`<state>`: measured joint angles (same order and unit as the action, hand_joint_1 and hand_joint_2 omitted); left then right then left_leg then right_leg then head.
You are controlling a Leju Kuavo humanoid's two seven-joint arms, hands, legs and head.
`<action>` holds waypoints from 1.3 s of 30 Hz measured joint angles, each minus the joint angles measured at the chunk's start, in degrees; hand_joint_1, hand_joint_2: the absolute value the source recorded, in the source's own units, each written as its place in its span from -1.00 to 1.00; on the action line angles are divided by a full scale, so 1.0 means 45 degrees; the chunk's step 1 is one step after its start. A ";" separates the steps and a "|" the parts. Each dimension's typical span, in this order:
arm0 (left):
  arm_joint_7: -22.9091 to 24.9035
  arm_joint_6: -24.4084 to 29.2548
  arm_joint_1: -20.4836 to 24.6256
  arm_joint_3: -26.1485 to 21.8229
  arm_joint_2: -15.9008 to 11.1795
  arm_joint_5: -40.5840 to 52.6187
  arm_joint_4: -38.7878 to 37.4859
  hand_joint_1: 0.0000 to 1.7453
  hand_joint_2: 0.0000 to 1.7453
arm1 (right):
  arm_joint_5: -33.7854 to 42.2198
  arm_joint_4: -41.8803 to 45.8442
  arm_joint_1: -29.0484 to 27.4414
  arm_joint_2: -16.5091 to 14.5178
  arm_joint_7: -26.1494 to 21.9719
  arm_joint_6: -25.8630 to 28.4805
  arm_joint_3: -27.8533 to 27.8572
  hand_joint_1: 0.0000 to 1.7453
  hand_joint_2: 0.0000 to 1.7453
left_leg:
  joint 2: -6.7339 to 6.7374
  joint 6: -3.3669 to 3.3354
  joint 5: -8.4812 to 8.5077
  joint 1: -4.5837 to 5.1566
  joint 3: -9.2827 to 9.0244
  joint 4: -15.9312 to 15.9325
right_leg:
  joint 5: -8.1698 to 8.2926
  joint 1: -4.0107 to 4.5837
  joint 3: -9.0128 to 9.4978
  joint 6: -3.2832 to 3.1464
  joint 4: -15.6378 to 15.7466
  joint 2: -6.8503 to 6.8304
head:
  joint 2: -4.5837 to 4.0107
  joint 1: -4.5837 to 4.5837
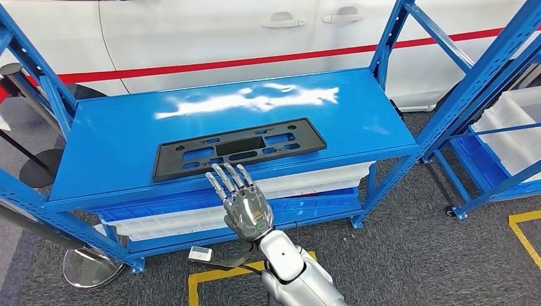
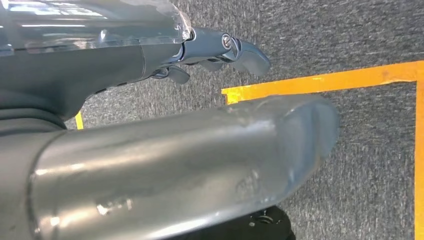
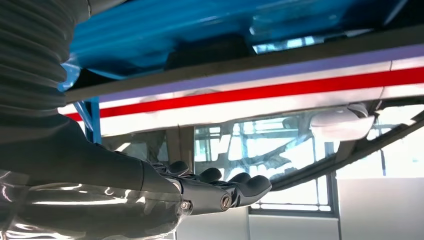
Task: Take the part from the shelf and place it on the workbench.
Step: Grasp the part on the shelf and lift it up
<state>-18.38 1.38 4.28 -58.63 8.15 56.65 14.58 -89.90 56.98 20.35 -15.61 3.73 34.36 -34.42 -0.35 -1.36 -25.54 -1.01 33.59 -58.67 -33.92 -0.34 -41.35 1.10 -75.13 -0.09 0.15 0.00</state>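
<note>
grasp not begun | black plate frame (image 1: pixel 237 148) near shelf (image 1: pixel 102 137) front edge | my right hand (image 1: pixel 245 203) released, fingers at its near edge | left hand (image 2: pixel 220 50) unclear, hanging

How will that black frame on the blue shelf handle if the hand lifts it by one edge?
Likely light: the black frame is thin, flat and full of cutouts. Being long and slim, it may flex or droop if lifted by one edge. Lying flush on the glossy blue shelf, it may slide rather than lift when the right hand pushes its near edge with outstretched fingers.
</note>
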 joint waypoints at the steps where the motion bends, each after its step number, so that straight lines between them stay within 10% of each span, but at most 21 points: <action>1: 0.0000 0.0000 -0.0001 -0.0016 -0.0004 0.0018 0.0000 -1.00 -1.00 | 0.0000 0.0000 -0.0033 0.0005 -0.0008 0.0000 0.0049 -1.00 1.00 | -0.0011 0.0003 -0.0009 0.0009 -0.0019 0.0000 | 0.0316 0.0004 0.0089 -0.0036 0.0284 0.0000 | 0.0000 -0.0001; 4: 0.0000 0.0000 0.0004 -0.0034 0.0011 0.0093 -0.0001 -1.00 -1.00 | -0.0001 0.0000 -0.0042 0.0005 0.0001 -0.0007 0.0153 -1.00 1.00 | -0.0042 0.0058 -0.0068 0.0051 -0.0101 -0.0007 | 0.1571 0.0087 0.1235 -0.0288 0.2816 0.0007 | 0.0001 -0.0006; 6: 0.0000 0.0000 0.0010 -0.0041 0.0020 0.0127 -0.0001 -1.00 -1.00 | -0.0004 0.0000 -0.0043 0.0002 0.0010 -0.0028 0.0209 -1.00 1.00 | -0.0042 0.0175 -0.0104 0.0072 -0.0109 0.0001 | 0.1753 0.0165 0.1607 -0.0400 0.3653 0.0012 | 0.0000 -0.0001; 10: -0.0017 -0.0002 0.0028 -0.0058 -0.0005 0.0221 0.0000 -1.00 -1.00 | -0.0005 -0.0002 -0.0044 -0.0032 0.0013 -0.0146 0.0318 -1.00 1.00 | -0.0011 0.0463 -0.0347 0.0083 -0.0088 -0.0212 | 0.1794 0.0062 0.1791 -0.0574 0.3918 0.0010 | 0.0000 -0.0009; 15: -0.0044 -0.0033 -0.0003 -0.0119 -0.0016 0.0316 -0.0002 -1.00 -1.00 | -0.0005 -0.0109 -0.0076 -0.0040 0.0021 -0.0232 0.0395 -1.00 1.00 | 0.0003 0.0665 -0.1635 0.0019 0.1564 -0.3485 | 0.1686 0.0038 0.1977 -0.0741 0.3989 -0.0043 | 0.0000 -0.0033; 20: -0.0052 -0.0033 0.0014 -0.0153 -0.0067 0.0327 0.0000 -1.00 -1.00 | -0.0005 -0.0180 -0.0080 -0.0040 0.0017 -0.0254 0.0429 -1.00 1.00 | 0.0050 0.0606 0.0143 -0.0001 0.0291 -0.0445 | 0.1331 0.0067 0.2211 -0.0530 0.3783 -0.0002 | 0.0002 -0.0055; 25: -0.0053 -0.0013 0.0007 -0.0241 -0.0070 0.0324 -0.0001 -1.00 -1.00 | -0.0010 -0.0233 -0.0071 -0.0042 -0.0034 -0.0341 0.0500 -1.00 1.00 | 0.0019 0.0214 0.0015 -0.0007 0.0026 -0.0002 | 0.1039 0.0088 0.2177 -0.0227 0.3541 -0.0003 | 0.0000 -0.0010; 30: -0.0052 -0.0005 0.0028 -0.0334 -0.0075 0.0306 0.0000 -1.00 -1.00 | -0.0009 -0.0318 -0.0111 -0.0034 -0.0063 -0.0416 0.0601 -1.00 1.00 | 0.0014 -0.0009 -0.0166 -0.0040 -0.0228 0.0072 | -0.0023 -0.0022 0.0143 -0.0027 0.0176 0.0009 | 0.0002 0.0056; 32: -0.0045 -0.0005 0.0011 -0.0345 -0.0073 0.0304 -0.0001 -1.00 -1.00 | -0.0008 -0.0361 -0.0128 -0.0033 -0.0075 -0.0418 0.0614 -1.00 1.00 | -0.0017 0.0028 -0.0315 -0.0040 -0.0431 0.0071 | 0.0756 -0.0056 0.0061 -0.0045 0.0639 0.0008 | 0.0004 0.0058; 35: -0.0039 -0.0005 0.0017 -0.0351 -0.0049 0.0301 -0.0002 -1.00 -1.00 | -0.0008 -0.0378 -0.0121 -0.0029 -0.0083 -0.0418 0.0620 -1.00 1.00 | -0.0062 0.0190 -0.0573 -0.0003 -0.0733 0.0069 | 0.2110 -0.0012 0.0973 -0.0204 0.3005 0.0020 | 0.0002 0.0069; 39: -0.0034 -0.0005 0.0045 -0.0353 -0.0045 0.0301 -0.0001 -1.00 -1.00 | -0.0010 -0.0398 -0.0127 -0.0053 -0.0086 -0.0415 0.0639 -1.00 1.00 | -0.0034 0.0493 -0.0752 0.0009 -0.0883 0.0192 | 0.2034 0.0029 0.1286 -0.0425 0.3676 0.0074 | 0.0001 0.0072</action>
<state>-18.53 1.36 4.48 -60.22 7.95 58.01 14.57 -89.94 55.19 19.78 -15.85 3.34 32.49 -31.54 -0.50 0.86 -28.93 -0.97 29.62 -57.81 -24.76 -0.21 -35.57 -0.81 -58.59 0.24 0.16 0.32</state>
